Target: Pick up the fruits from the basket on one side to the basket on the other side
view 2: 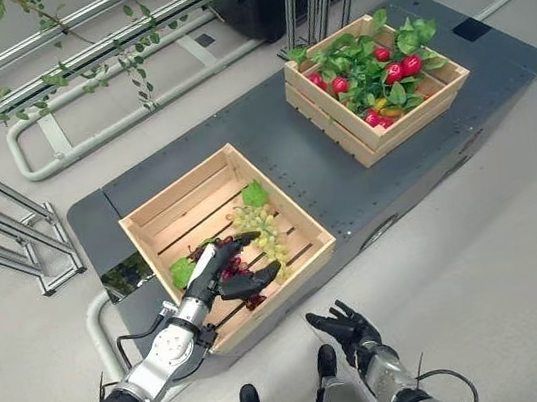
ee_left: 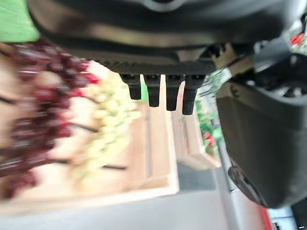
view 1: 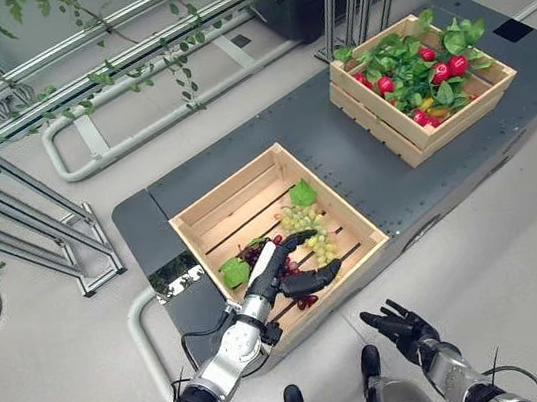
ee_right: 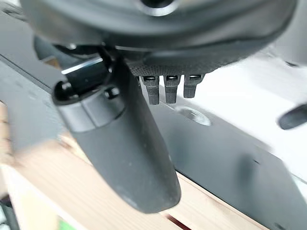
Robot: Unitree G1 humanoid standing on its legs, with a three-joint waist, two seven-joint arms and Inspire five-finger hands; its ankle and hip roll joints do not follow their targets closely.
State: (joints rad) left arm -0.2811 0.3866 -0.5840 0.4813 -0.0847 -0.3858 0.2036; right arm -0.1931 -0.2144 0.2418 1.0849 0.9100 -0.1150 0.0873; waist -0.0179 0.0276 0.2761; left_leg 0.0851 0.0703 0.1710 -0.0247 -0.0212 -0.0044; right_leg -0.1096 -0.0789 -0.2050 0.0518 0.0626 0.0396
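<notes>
Wooden near crate (view 1: 214, 231) holds red grapes (view 1: 270, 261) and green grapes (view 1: 309, 230); left robot hand (view 1: 281, 270) hovers spread-fingered over them, nothing gripped. Far crate (view 1: 412, 144), at two o'clock, awaits transfer.

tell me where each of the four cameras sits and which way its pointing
Left eye view: on the head, looking down at the near crate and far crate; the left hand and right hand show.
Right eye view: beside it, same scene slightly offset.
Left wrist view: on the left wrist, looking past open fingers at dark red grapes and green grapes.
Right wrist view: on the right wrist, facing the grey platform.
Shared: both eye views and the left wrist view show the green grapes.
</notes>
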